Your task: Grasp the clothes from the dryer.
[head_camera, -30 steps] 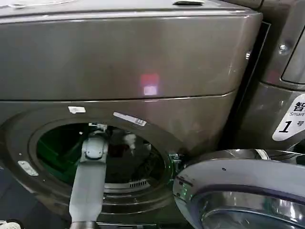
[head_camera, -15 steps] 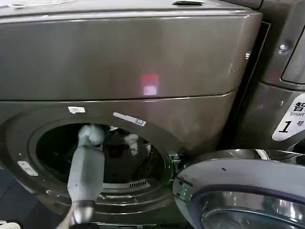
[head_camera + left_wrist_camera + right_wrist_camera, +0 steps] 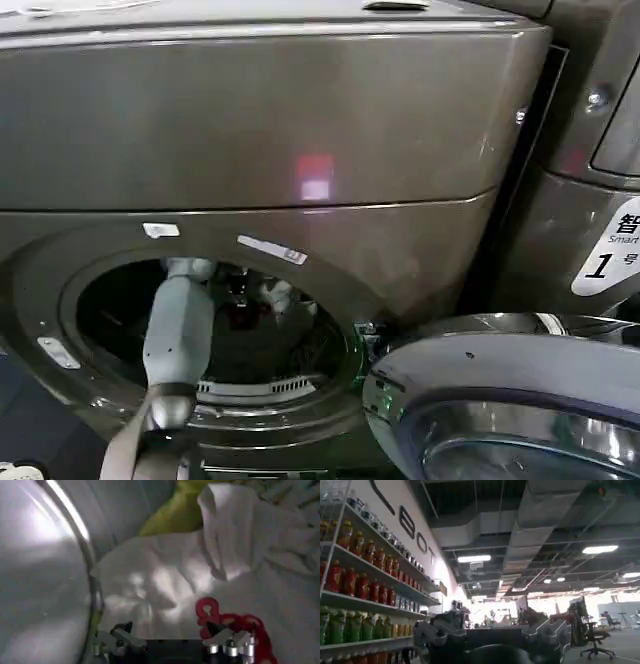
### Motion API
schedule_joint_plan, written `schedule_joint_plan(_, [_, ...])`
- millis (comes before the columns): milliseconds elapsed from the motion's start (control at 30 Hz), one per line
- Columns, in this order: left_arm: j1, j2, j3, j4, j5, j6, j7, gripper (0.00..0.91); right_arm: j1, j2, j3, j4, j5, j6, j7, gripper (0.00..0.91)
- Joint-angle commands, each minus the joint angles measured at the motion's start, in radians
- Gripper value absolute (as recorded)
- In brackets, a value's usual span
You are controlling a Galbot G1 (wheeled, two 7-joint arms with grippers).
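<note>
Reaching deeper, left gripper (image 3: 172, 642) inside the dryer (image 3: 300, 150).
Jaws spread wide; the clothes (image 3: 200, 580) lie just ahead.

Over the last second the left arm (image 3: 178, 335) has swung inside the dryer (image 3: 260, 130) opening. A second ago its grey forearm stood nearly upright, its joint just below the top of the porthole. Half a second ago it leaned to the left and its top end had risen to the upper rim. Now the forearm sits a little higher in the head view, its metal elbow joint has come up into sight at the bottom edge, and more of the white vent strip at the bottom of the drum shows. The green glow once at the left of the drum is gone.
</note>
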Motion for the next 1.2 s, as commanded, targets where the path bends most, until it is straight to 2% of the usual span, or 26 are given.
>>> schedule_joint_plan(33, [-0.06,0.014,0.03,0.101,0.059,-0.039,0.092,0.907,-0.003,0.001,-0.001,-0.003,-0.001,0.001,-0.001,0.907])
schedule_joint_plan(567, [-0.077,0.029,0.024,0.247,-0.085,0.019,0.092,0.907,0.009,0.003,-0.017,-0.015,-0.023,0.004,-0.002,0.907])
schedule_joint_plan(1200, [-0.075,0.032,0.003,0.405,-0.124,0.059,0.07,0.907,0.024,0.007,-0.042,-0.013,-0.038,0.005,-0.002,0.907])
